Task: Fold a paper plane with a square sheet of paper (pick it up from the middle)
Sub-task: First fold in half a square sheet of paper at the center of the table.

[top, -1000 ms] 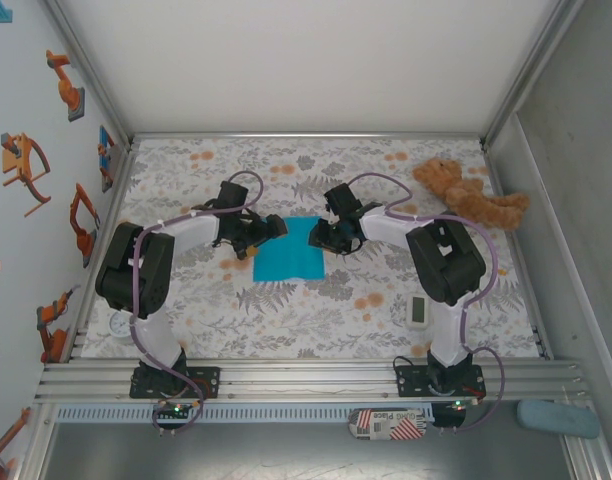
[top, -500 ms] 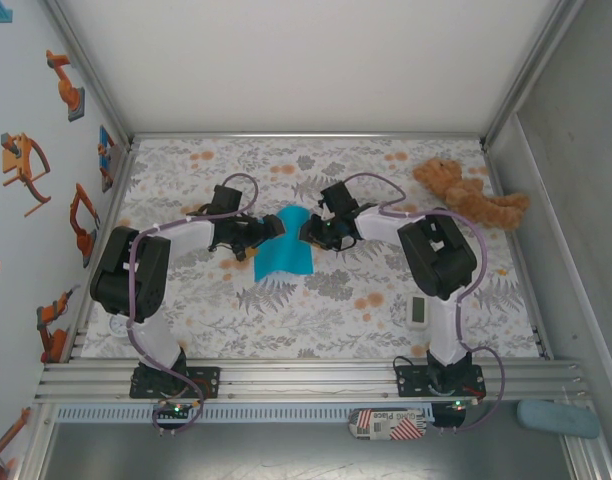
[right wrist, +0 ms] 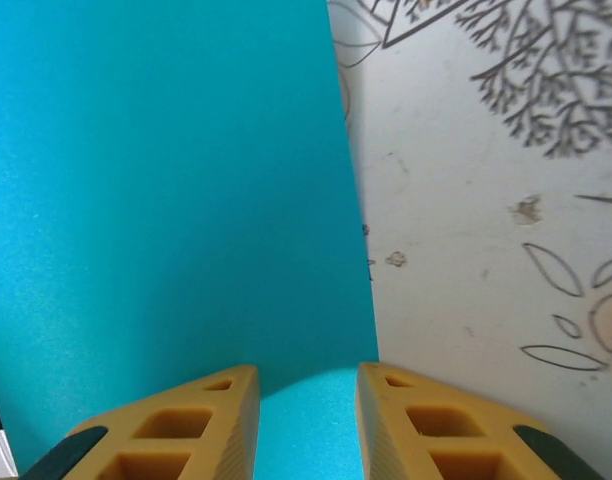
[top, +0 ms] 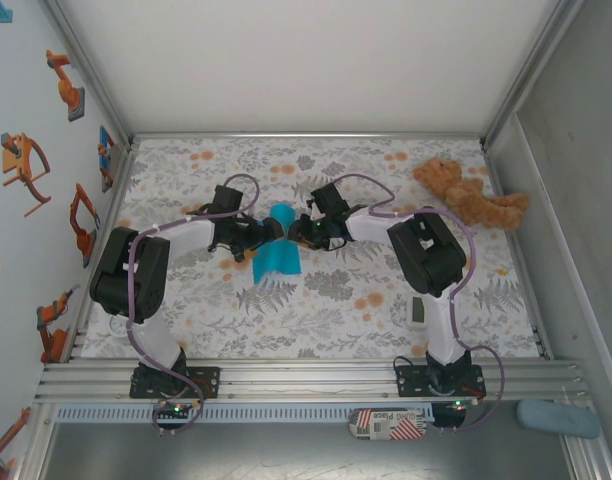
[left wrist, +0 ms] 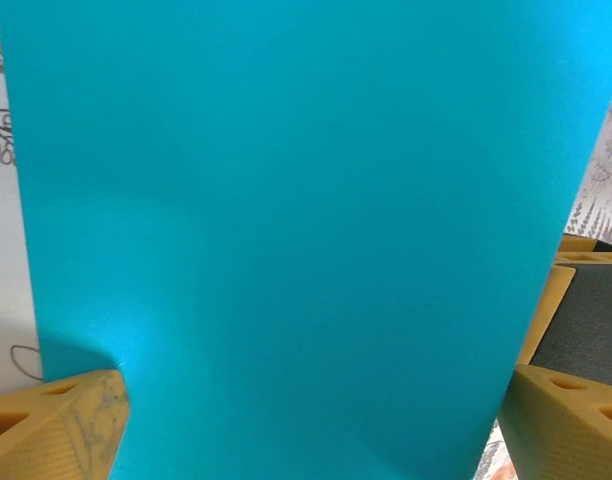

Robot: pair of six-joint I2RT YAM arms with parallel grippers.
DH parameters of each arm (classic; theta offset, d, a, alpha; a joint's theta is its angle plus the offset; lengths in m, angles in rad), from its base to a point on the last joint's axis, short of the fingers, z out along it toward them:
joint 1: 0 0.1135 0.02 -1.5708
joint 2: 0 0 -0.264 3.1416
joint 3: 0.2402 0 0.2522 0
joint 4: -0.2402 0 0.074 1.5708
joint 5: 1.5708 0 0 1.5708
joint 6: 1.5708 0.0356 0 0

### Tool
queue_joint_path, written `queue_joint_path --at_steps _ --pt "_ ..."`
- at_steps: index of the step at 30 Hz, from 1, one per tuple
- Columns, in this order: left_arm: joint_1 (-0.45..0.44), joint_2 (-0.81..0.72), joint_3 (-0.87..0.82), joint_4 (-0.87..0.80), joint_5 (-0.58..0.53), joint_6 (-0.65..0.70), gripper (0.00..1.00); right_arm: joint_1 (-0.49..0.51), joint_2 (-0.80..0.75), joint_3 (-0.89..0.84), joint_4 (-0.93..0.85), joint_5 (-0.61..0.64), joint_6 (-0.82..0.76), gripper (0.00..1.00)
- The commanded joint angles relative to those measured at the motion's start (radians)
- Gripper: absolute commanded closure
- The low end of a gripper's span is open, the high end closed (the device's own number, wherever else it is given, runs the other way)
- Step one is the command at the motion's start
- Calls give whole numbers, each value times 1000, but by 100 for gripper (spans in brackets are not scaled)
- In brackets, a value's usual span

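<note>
The square sheet of paper (top: 275, 250) sits near the middle of the flower-printed tabletop (top: 336, 310), squeezed in between the two arms' jaws and no longer flat. From above, its near part spreads on the cloth while its far part bulges up into a rounded hump between the two wrists. The left gripper (top: 258, 233) comes at it from the left and the right gripper (top: 300, 232) from the right, both low over the tabletop and close on either side of the hump. In the left wrist view the left gripper (left wrist: 316, 400) has its jaws wide apart. One yellow finger (left wrist: 56, 425) is at the lower left corner and the other at the lower right, and the sheet (left wrist: 306, 220) stands between and just ahead of them as a smooth cyan wall with no crease. In the right wrist view the right gripper (right wrist: 306, 400) has its jaws drawn narrow, with a slim gap between the two yellow fingers (right wrist: 186, 430). The sheet (right wrist: 166, 180) shows in that gap and runs ahead to the left, and its straight right edge runs away from just ahead of the right-hand finger. Whether those fingers touch the paper cannot be made out. A brown teddy bear (top: 471, 195) lies at the far right corner, well apart from the sheet, and a small white timer (top: 418, 312) rests by the right arm.
</note>
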Motion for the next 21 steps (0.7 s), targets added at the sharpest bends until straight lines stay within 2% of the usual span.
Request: queue_joint_path --at_steps 1,7,15,21 --pt "-5 10 18 -99 -41 43 10 20 46 -3 -20 -15 29 69" --pt "-8 13 31 -113 -50 49 20 19 38 -13 -12 -20 33 70" --pt "-8 -14 51 -129 -96 82 41 13 -38 -31 -12 29 10 69" --pt "-5 -41 63 -121 -102 127 59 -14 -151 -85 -2 112 -14 68"
